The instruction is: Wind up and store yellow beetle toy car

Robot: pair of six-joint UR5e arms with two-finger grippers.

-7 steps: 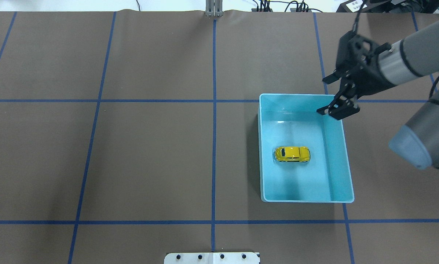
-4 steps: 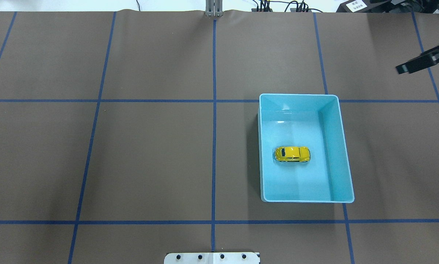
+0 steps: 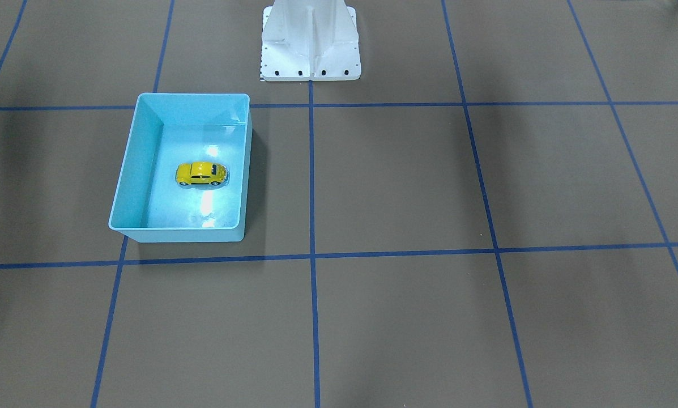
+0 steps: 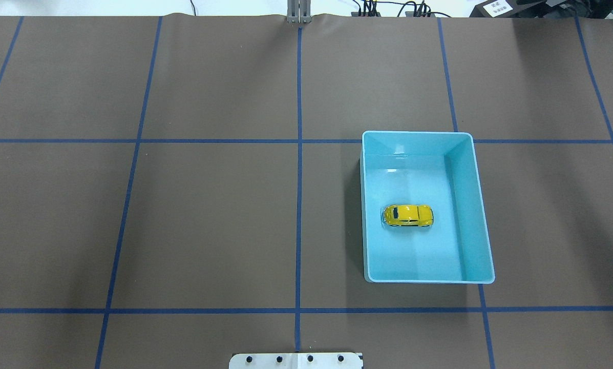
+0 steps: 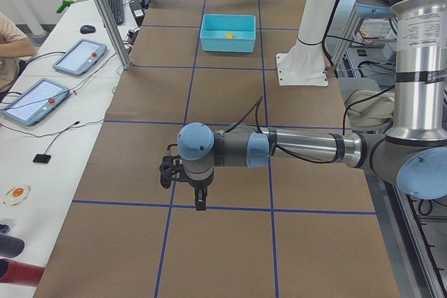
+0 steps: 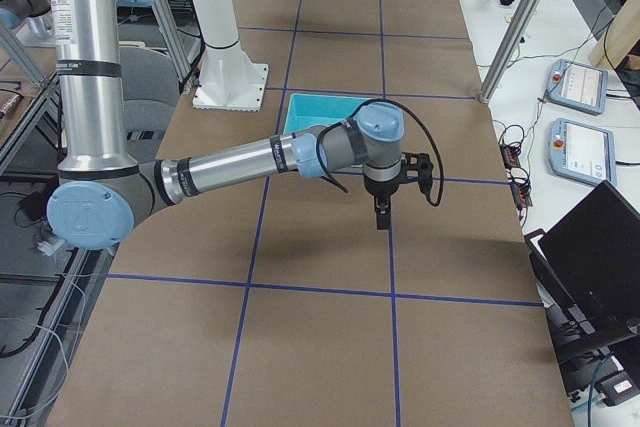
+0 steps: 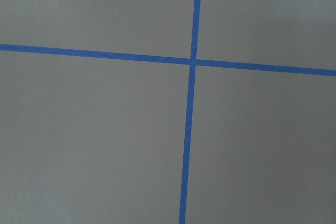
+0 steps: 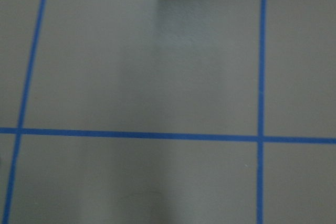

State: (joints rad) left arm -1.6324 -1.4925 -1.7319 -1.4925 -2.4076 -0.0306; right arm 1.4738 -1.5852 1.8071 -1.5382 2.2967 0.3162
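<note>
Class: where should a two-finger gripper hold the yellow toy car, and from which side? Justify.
Probably pinch the yellow toy car across its long flanks, from straight above: it stands upright mid-floor in the light blue bin, whose walls block sideways approaches.

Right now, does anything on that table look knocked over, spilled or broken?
Nothing stands out. The yellow toy car sits upright on its wheels inside the light blue bin, clear of its walls, and the bin lies flat on the table, with no visible damage or spill.

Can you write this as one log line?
yellow beetle toy car: inside light blue bin | left gripper, right gripper: away, state unclear
</note>
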